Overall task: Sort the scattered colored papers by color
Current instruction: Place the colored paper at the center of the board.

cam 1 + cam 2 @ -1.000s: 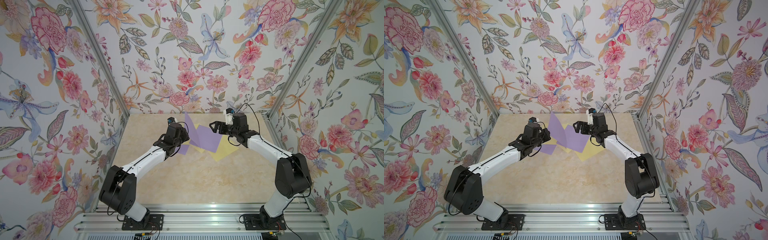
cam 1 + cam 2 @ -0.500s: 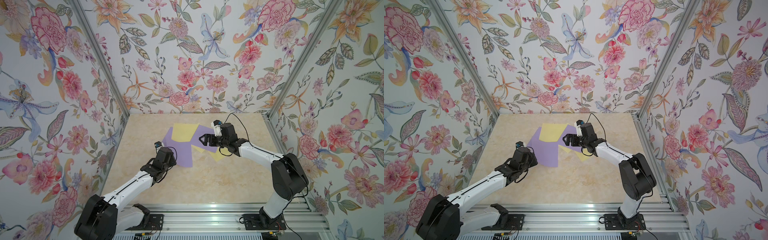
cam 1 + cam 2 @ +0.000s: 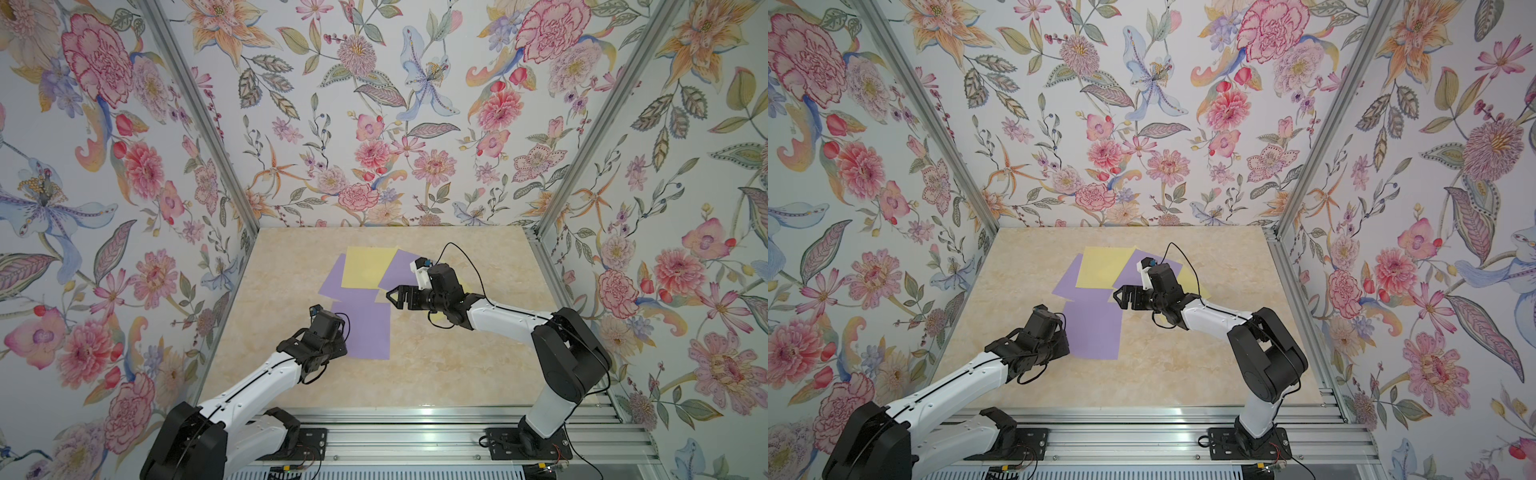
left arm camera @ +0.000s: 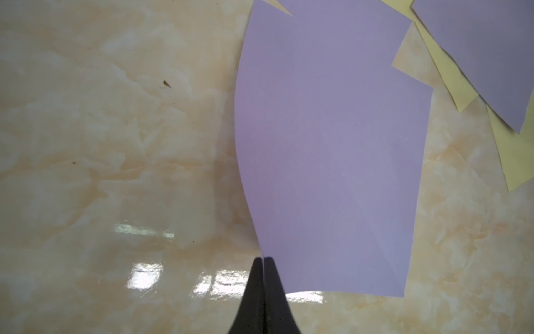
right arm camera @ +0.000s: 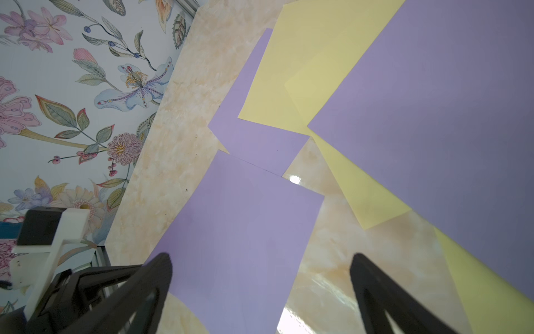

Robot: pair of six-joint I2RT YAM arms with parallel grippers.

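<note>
Now: lavender sheet (image 3: 368, 328) dragged from heap (image 3: 365, 268)

My left claw (image 4: 263, 260) is pinched shut on its near edge. A second ago it hung lifted over the heap; now it lies on the tabletop (image 3: 436, 365), nearer my base (far corner touching the heap). Right claw (image 3: 394, 296) gapes wide, empty, above the heap. First purple nearly separated.

Your left gripper (image 4: 263, 261) sits low, jaws pinched together; your right gripper (image 5: 260, 260) hangs on an outstretched arm, jaws spread wide.
</note>
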